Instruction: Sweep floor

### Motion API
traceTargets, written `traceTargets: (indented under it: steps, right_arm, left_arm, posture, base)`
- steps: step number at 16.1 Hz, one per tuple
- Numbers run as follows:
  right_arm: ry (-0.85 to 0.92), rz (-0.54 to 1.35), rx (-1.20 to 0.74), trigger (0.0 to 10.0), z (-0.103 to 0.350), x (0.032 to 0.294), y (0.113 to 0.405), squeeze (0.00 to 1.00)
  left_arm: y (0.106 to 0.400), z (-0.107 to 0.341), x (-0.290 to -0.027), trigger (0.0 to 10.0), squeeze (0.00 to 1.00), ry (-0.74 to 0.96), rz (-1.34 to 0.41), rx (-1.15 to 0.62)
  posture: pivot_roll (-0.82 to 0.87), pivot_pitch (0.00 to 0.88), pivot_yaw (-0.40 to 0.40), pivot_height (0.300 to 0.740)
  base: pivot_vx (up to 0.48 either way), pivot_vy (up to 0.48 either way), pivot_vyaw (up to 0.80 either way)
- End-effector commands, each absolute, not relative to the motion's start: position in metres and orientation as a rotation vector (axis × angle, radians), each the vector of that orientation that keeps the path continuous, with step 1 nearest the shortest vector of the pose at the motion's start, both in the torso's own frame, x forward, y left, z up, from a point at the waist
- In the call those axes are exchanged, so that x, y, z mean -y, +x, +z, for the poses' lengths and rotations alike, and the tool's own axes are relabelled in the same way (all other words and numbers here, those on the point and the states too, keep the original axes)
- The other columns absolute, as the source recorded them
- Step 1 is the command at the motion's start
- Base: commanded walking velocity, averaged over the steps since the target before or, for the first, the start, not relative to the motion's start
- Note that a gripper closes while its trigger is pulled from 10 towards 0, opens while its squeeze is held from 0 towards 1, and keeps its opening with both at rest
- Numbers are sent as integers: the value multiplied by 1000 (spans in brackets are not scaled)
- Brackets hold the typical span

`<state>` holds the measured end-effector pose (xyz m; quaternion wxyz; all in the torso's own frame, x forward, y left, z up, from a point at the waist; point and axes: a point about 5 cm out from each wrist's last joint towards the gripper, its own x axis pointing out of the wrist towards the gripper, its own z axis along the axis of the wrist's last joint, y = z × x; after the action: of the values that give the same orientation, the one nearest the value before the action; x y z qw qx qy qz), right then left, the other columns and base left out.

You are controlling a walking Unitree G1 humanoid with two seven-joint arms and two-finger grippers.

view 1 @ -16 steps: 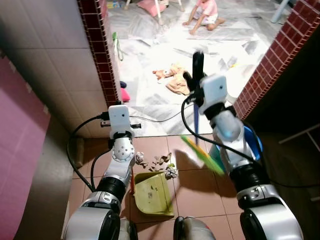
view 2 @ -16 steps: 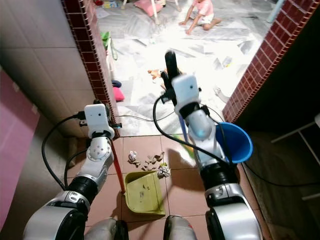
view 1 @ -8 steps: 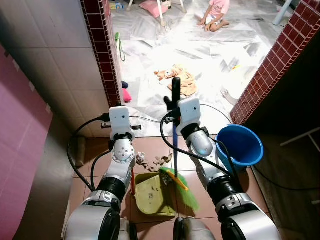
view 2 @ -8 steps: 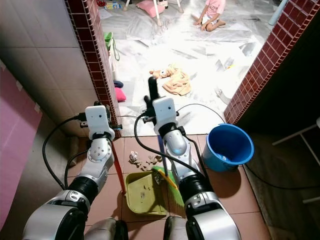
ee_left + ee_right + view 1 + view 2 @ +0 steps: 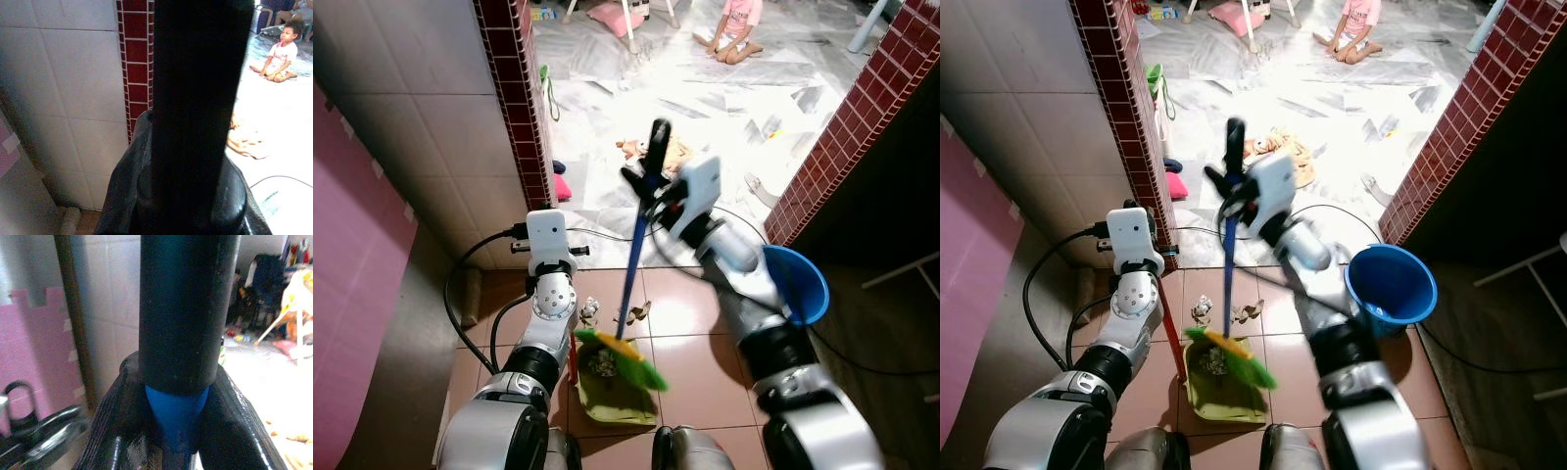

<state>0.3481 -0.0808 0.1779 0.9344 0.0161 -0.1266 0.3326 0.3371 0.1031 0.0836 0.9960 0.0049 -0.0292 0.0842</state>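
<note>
- Below the right gripper (image 5: pixel 656 181), clamped on the blue handle, the broom (image 5: pixel 628 284) is now held with its green bristles over the dustpan (image 5: pixel 612 387); half a second ago they were beside it.
- Beneath the left gripper (image 5: pixel 195 147), the dustpan's red handle (image 5: pixel 1172 333) is gripped.
- Scraps (image 5: pixel 597 360) are now gathered inside; few pieces (image 5: pixel 638 313) are left ahead.
- Beside the right arm, a blue bucket (image 5: pixel 800 284) is seen.

Right arm (image 5: pixel 744 264) motion-blurred, dustpan (image 5: pixel 617 392) partly hidden by broom head (image 5: pixel 622 357), blue bucket (image 5: pixel 798 284) partly hidden
</note>
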Motion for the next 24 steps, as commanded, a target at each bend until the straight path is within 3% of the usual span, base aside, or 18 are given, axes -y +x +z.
traceTargets:
  steps: [1, 3, 6, 10, 12, 15, 19, 21, 24]
  right_arm:
    - [-9, 676, 346, 10000, 198, 84, 352, 0]
    - [-70, 590, 401, 10000, 206, 94, 357, 0]
    - [24, 429, 443, 10000, 218, 116, 358, 0]
    - [-118, 236, 521, 10000, 227, 141, 361, 0]
    - [-314, 70, 475, 10000, 217, 158, 362, 0]
    - [-234, -80, 241, 10000, 177, 174, 364, 0]
    - [-150, -118, 133, 10000, 140, 167, 354, 0]
    - [-79, 23, 113, 10000, 127, 151, 348, 0]
    - [-60, 62, 69, 10000, 116, 141, 344, 0]
  left_arm:
    - [339, 84, -101, 10000, 0, 14, 165, 45]
    - [340, 84, -102, 10000, 0, -7, 164, 45]
    - [342, 91, -102, 10000, 0, -80, 103, 78]
    - [345, 94, -110, 10000, 0, -146, 124, 65]
    - [348, 101, -114, 10000, 0, -238, 89, 70]
    - [342, 118, -126, 10000, 0, -214, 57, 184]
    - [339, 137, -145, 10000, 0, -276, 49, 254]
    - [342, 148, -156, 10000, 0, -307, 63, 263]
    - [342, 157, -164, 10000, 0, -297, 46, 257]
  posture:
    - [-77, 71, -20, 740]
    - [-79, 68, -22, 740]
    - [-73, 66, -23, 740]
    - [-74, 64, -23, 740]
    - [-72, 59, -27, 740]
    - [-55, 44, -20, 740]
    - [-32, 16, -10, 740]
    - [-25, 0, -9, 740]
    - [-12, 0, -7, 740]
  base:
    - [0, 0, 0]
    - [0, 0, 0]
    - [0, 0, 0]
    - [0, 0, 0]
    - [0, 0, 0]
    - [0, 0, 0]
    - [0, 0, 0]
    - [0, 0, 0]
    - [0, 0, 0]
